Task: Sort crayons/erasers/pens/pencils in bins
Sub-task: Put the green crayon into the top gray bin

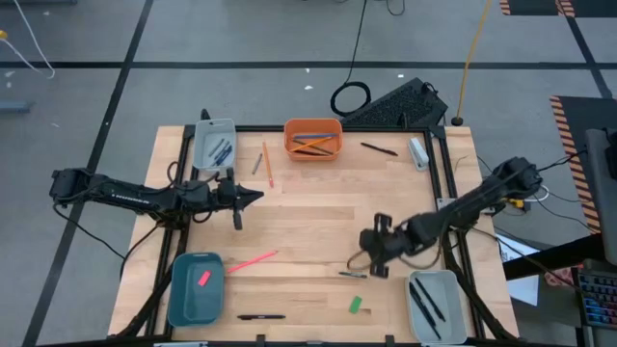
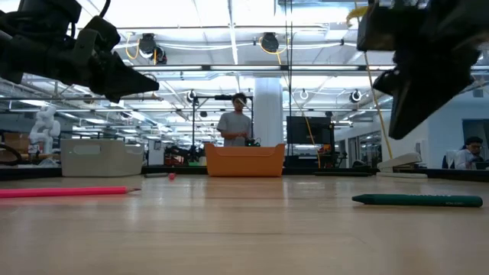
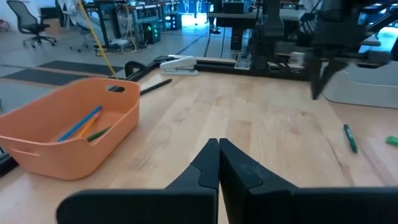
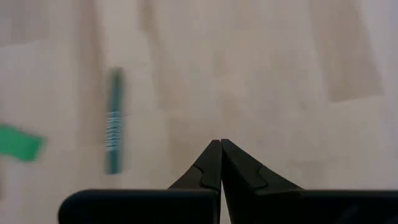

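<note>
Green crayon [image 4: 114, 121] lies beside right end effector [image 4: 219, 144] (closed, empty).

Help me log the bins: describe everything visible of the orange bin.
The orange bin is a small rounded-corner tray of opaque, plastic-looking material with a handle slot in its end wall. It sits upright on the wooden table's far edge, near the middle. Inside lie blue and orange pencils. No claw touches it.

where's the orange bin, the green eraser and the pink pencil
orange bin [image 1: 312, 151]: high view, its near wall.
green eraser [image 1: 356, 305]: high view, middle of the block.
pink pencil [image 1: 253, 260]: high view, middle of its shaft.
</note>
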You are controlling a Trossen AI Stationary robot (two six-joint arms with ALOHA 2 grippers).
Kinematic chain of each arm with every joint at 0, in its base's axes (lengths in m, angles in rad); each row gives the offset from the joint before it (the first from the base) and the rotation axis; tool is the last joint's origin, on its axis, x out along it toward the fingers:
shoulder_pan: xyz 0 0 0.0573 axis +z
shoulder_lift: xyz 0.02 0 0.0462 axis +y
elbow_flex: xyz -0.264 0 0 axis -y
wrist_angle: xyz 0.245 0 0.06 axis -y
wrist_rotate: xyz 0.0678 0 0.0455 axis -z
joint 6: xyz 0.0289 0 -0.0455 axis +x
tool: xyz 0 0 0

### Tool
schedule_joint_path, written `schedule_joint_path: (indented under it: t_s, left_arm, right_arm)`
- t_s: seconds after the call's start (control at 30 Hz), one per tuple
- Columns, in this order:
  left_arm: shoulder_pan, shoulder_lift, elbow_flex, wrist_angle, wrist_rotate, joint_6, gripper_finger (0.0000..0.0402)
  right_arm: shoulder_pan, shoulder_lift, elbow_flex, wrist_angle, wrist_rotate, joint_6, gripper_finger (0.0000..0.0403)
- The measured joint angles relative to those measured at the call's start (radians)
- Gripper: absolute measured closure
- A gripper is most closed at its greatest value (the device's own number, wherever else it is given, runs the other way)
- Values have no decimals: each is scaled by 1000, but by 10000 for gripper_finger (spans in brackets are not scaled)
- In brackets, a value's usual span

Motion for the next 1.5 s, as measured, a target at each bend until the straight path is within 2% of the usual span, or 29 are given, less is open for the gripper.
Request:
schedule_joint_path:
  t_s: [0.2,0.33,0.5,0.67,0.93,1.2,1.37,1.5]
  left_arm:
    - [0,2,0,-53,35,-19,382]
    - [0,1,0,-39,34,-14,375]
    - [0,1,0,-1,34,19,385]
    - [2,1,0,17,31,43,398]
    - [2,1,0,20,14,36,380]
    - [2,1,0,16,14,12,398]
    - [1,1,0,10,17,-46,385]
    - [0,1,0,-8,49,-121,376]
  right_arm:
    - [85,106,75,2,0,87,384]
    - [127,125,77,26,-2,152,334]
    - [172,139,77,84,-3,210,265]
    - [194,209,78,104,-3,245,245]
    - [195,293,78,107,1,259,266]
    - [191,322,82,85,22,222,328]
    - [166,321,80,54,23,218,363]
    - [145,321,79,53,11,200,377]
